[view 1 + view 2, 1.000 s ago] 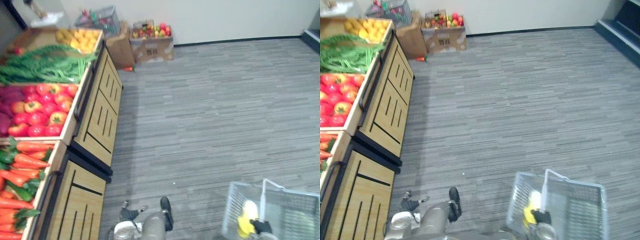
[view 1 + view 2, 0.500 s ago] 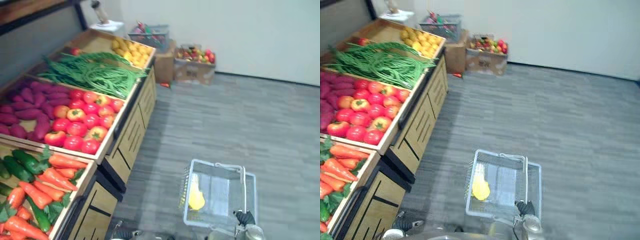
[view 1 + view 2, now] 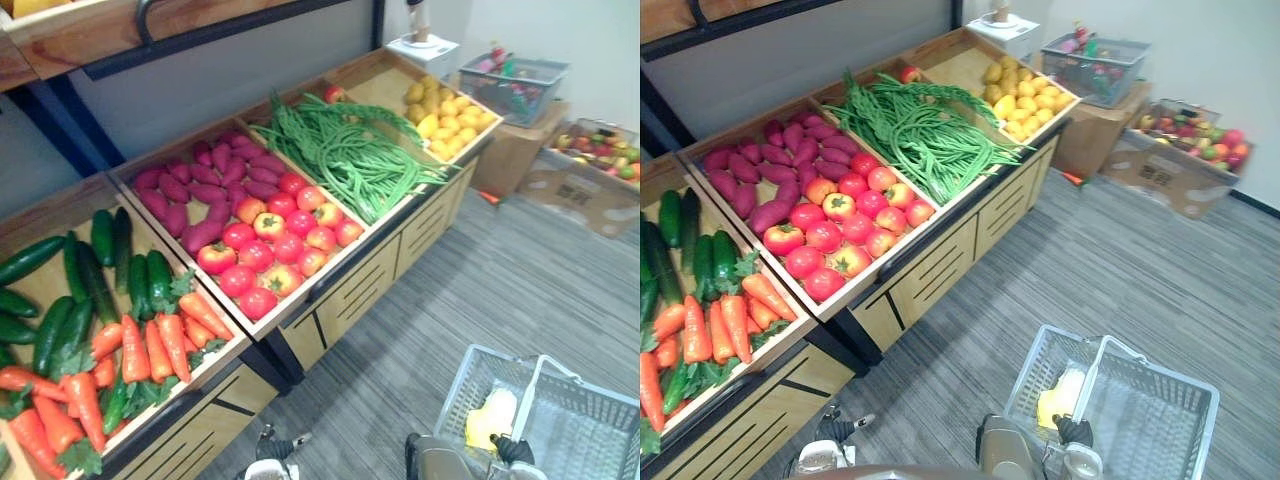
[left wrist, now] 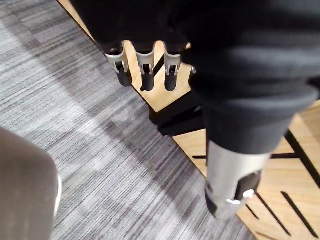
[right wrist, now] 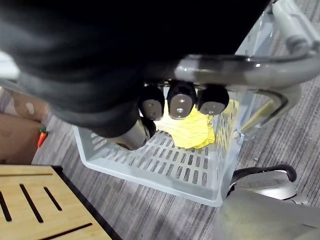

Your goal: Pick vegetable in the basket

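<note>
Right wrist view: the right hand [image 5: 180, 102] has its fingers curled round the plastic handle [image 5: 240, 70] of a pale slatted basket [image 5: 150, 167], which holds one yellow piece of produce [image 5: 192, 132]. The bench [image 3: 940, 265] carries four bins: cucumbers [image 3: 700, 260] with carrots [image 3: 730, 320], purple sweet potatoes [image 3: 760, 175] with tomatoes [image 3: 840, 235], green beans [image 3: 920, 130], and yellow fruit [image 3: 1025, 90]. Beyond it, one grey crate [image 3: 1095, 70] sits on a carton [image 3: 1080, 140], beside one open box of mixed fruit [image 3: 1160, 175] whose print is too small to read. The left hand [image 4: 144, 65] hangs by the bench front, fingers relaxed, holding nothing.
</note>
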You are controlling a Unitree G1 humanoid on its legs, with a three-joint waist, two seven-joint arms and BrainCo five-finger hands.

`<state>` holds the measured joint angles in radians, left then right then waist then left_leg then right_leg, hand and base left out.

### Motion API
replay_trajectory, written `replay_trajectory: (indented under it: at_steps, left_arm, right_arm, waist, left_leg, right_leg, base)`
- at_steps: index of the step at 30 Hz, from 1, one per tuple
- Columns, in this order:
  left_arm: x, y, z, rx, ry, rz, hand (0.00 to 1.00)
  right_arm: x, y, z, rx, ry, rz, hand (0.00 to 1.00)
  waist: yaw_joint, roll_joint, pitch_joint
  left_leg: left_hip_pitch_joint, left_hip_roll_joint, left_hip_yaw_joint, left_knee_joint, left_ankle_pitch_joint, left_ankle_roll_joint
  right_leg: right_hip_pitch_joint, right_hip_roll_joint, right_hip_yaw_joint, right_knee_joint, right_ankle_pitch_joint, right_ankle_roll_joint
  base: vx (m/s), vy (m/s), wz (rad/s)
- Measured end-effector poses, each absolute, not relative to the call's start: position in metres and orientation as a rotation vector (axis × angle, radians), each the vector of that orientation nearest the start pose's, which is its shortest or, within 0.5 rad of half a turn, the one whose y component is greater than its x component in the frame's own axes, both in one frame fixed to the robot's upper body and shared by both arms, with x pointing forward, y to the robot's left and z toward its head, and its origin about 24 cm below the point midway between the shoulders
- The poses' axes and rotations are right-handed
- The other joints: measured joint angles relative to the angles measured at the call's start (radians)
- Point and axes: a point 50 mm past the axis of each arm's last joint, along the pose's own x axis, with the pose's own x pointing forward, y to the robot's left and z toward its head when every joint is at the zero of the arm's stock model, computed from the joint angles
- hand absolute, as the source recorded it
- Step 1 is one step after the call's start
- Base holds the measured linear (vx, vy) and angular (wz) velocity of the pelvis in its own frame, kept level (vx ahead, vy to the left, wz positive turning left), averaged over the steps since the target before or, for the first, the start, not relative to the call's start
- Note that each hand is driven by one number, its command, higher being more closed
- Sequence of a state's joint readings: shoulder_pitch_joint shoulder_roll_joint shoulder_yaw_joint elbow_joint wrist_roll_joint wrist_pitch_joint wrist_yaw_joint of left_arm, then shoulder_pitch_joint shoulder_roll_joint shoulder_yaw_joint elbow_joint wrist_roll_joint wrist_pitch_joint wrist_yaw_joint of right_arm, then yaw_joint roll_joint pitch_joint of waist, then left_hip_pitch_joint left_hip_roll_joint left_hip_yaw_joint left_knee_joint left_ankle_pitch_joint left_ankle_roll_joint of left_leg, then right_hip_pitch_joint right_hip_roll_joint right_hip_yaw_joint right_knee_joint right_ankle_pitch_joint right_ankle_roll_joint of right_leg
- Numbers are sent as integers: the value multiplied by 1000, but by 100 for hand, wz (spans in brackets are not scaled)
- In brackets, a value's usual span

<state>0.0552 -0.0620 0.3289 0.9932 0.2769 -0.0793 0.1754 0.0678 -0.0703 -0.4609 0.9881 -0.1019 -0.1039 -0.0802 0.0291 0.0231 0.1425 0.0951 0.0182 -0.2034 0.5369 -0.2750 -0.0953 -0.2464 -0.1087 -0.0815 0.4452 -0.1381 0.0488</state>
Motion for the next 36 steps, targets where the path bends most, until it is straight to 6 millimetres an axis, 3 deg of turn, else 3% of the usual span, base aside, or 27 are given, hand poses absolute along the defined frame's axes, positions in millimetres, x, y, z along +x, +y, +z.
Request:
replay_trajectory:
  at_steps: [1,3,5,6,7,8,10,12,15,20,21,23,27,31,34,35,36]
  left_arm:
    - [117,179,-153,120,984,305,0]
    - [125,181,-150,117,964,307,0]
    - [130,184,-148,123,949,310,0]
    - [129,184,-148,125,951,309,0]
    - [128,185,-149,127,954,310,0]
    - [127,191,-149,144,959,316,0]
    - [124,198,-149,177,966,311,0]
    - [123,205,-148,193,965,320,0]
    - [117,213,-149,231,987,315,0]
    - [115,213,-151,298,1003,238,0]
    - [113,215,-151,306,1009,235,0]
    - [110,220,-152,319,1022,240,0]
    - [105,235,-149,361,1033,276,0]
    - [140,248,-131,409,896,324,0]
    - [177,247,-99,442,657,403,0]
    - [191,246,-81,453,541,446,0]
    - [199,249,-62,464,423,505,0]
  right_arm:
    - [101,-246,-145,0,951,-502,100]
    - [90,-248,-147,-7,984,-513,100]
    - [88,-249,-148,-8,990,-517,100]
    - [88,-250,-147,-10,982,-523,100]
    - [89,-252,-146,-9,976,-527,100]
    - [90,-248,-147,3,979,-524,100]
    - [91,-243,-149,19,985,-516,100]
    - [92,-238,-153,54,1014,-519,100]
    - [97,-244,-151,37,1003,-516,100]
    - [106,-248,-148,27,979,-517,100]
    - [110,-247,-147,24,971,-508,100]
    - [114,-241,-147,20,971,-481,100]
    - [120,-220,-150,0,975,-388,100]
    - [121,-215,-153,0,997,-369,100]
    - [122,-222,-150,-26,979,-398,100]
    - [118,-224,-151,-34,978,-414,100]
    - [114,-222,-152,-41,978,-412,100]
  waist:
    - [0,-2,2]
    - [-4,-14,9]
    - [-5,-24,13]
    - [-11,-16,10]
    - [-15,-14,11]
    - [-15,-27,5]
    - [-21,-43,3]
    - [-21,-48,8]
    - [-18,-46,7]
    - [-37,-49,11]
    - [-42,-52,15]
    - [-49,-54,17]
    - [-47,-68,21]
    - [-45,-112,36]
    - [-52,-71,63]
    - [-52,-56,66]
    - [-48,-74,55]
  left_leg:
    - [-36,14,37,56,24,-31]
    - [-130,107,253,179,12,-30]
    - [-186,228,512,178,11,7]
    - [-207,278,623,51,108,59]
    - [-224,280,634,19,125,54]
    - [-217,233,625,-43,116,45]
    - [-210,186,613,-148,115,44]
    - [-209,143,599,-280,131,43]
    - [-146,107,601,-352,159,45]
    - [-107,34,598,-474,185,59]
    - [-102,27,593,-489,186,58]
    - [-74,32,572,-515,190,52]
    - [-58,49,559,-556,218,45]
    - [-92,53,510,-563,258,53]
    - [-94,93,470,-549,268,40]
    - [-95,115,455,-542,274,31]
    - [-108,105,453,-542,281,19]
  right_leg:
    - [34,-14,-28,-29,-3,-5]
    - [122,-55,-129,-90,-5,-7]
    - [187,-102,-231,-110,-5,-6]
    - [207,-121,-291,-104,-15,9]
    - [211,-125,-303,-98,-28,29]
    - [213,-151,-307,-104,-46,55]
    - [204,-161,-309,-134,-45,56]
    - [201,-161,-336,-187,-19,94]
    - [237,-170,-324,-220,5,101]
    - [185,-231,-309,-124,0,93]
    - [159,-242,-284,-67,12,75]
    - [153,-226,-254,-35,45,39]
    - [137,-188,-205,-62,72,38]
    - [185,-145,-141,-183,54,61]
    - [178,-120,-161,-109,53,63]
    - [164,-111,-153,-93,19,63]
    - [174,-101,-151,-195,29,67]
  base:
    - [281,-164,158]
    - [172,-124,154]
    - [84,-45,158]
    - [37,63,129]
    - [55,120,125]
    - [40,112,78]
    - [2,125,85]
    - [-35,125,76]
    - [-42,38,0]
    - [-58,61,2]
    - [-79,70,10]
    - [-1,66,5]
    - [81,3,-2]
    - [129,-122,23]
    - [86,-147,30]
    - [40,-145,24]
    - [39,-167,24]
